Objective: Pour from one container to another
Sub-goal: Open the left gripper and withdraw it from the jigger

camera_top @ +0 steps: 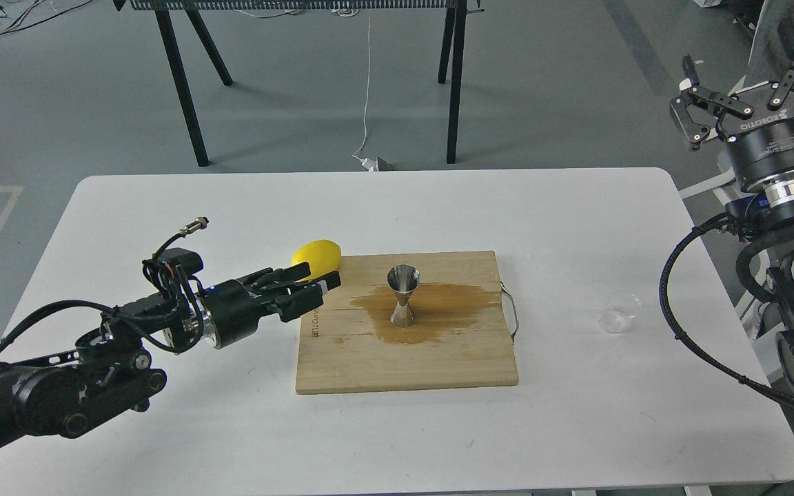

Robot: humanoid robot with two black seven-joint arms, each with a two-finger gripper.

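Note:
The shiny steel jigger [402, 295] stands upright on the wooden cutting board [438, 358], in the middle of a brown wet stain. The tiny clear cup [616, 314] rests on the white table to the right of the board, near the right edge. My left gripper [327, 284] hovers at the board's left edge, just in front of the lemon [317, 255], open and holding nothing, well left of the jigger. My right gripper [746, 60] is raised high off the table's right side, open and empty, far above the cup.
The white table [163, 220] carries the board with a metal handle [513, 311] on its right end. Black table legs [180, 83] and cables stand on the floor behind. My right arm's cable loop [673, 289] hangs beside the table's right edge.

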